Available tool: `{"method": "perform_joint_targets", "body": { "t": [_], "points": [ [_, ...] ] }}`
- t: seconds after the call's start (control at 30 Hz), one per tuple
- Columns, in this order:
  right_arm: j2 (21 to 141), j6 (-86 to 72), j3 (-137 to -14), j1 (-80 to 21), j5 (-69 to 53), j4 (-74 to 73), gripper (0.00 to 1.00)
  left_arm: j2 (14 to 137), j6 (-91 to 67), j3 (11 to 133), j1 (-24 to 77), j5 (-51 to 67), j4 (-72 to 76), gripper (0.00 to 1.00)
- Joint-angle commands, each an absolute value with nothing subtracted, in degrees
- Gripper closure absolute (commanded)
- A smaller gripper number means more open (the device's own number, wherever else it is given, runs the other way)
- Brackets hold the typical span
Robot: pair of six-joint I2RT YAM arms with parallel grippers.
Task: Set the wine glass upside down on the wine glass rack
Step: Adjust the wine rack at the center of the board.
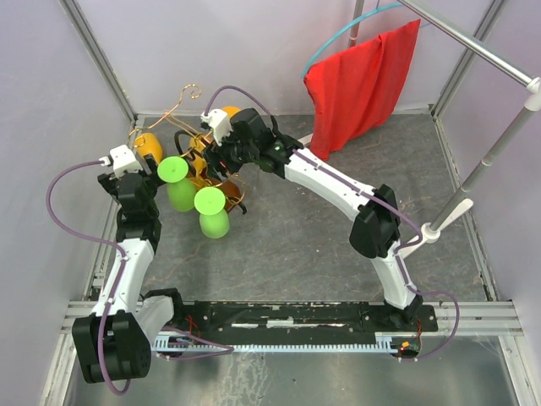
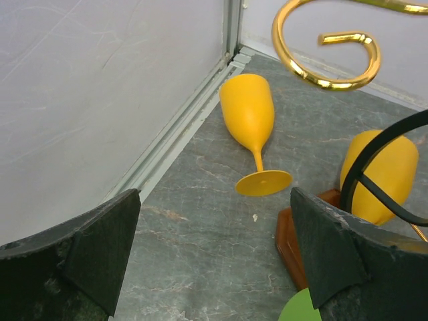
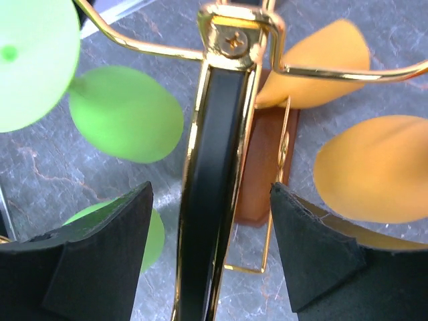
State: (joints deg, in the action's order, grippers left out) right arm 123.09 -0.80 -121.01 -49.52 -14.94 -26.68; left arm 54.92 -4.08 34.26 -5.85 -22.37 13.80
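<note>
**Left fingers (image 2: 73,261) and right fingers (image 3: 80,261) both spread; wine glass (image 2: 251,120) down on its side**

Grey marbled surface (image 1: 296,245) fills the enclosure between pale walls, and a red cloth (image 1: 359,85) hangs at its back right. The left arm (image 1: 127,254) reaches up along the left edge. The right arm (image 1: 338,188) bends across from the right toward the back-left corner.

In that corner the wine glass rack (image 3: 231,27) stands on the surface. It has copper-coloured wire arms (image 2: 328,85) with curled ends, a black loop handle (image 3: 217,167) and a dark brown wooden base (image 3: 257,180). On its near side a green glass (image 1: 182,196) and a second green glass (image 1: 214,224) hang upside down, feet uppermost. A yellow glass (image 2: 381,174) sits at the rack just above the base; how it hangs I cannot tell.

The wine glass, also yellow, lies on its side on the surface beside the rail at the foot of the left wall. Its bowl points toward the corner and its foot toward the base, near it but not touching.

The left fingers are wide apart and hold nothing, with the wine glass ahead of them, seen through the gap. The right fingers stand apart on either side of the handle with a gap on each side, gripping nothing. A small screw (image 3: 234,41) sits at the handle's top.
</note>
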Motion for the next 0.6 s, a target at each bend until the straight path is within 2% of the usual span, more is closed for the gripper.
{"method": "perform_joint_targets", "body": {
  "t": [0.0,0.33,0.57],
  "points": [
    [124.9,1.32,-126.34,-50.01,-14.43,-27.9,0.21,55.52,-6.2,37.26,-5.58,-22.54,15.95,0.01],
    [126.19,2.54,-129.82,-50.01,-15.34,-28.21,0.21,54.83,-4.73,37.62,-5.55,-23.5,15.48,0.01],
    [125.0,5.07,-129.32,-50.01,-15.42,-34.33,0.21,54.21,-3.37,37.86,-5.57,-24.05,14.53,0.01]
  ]
}}
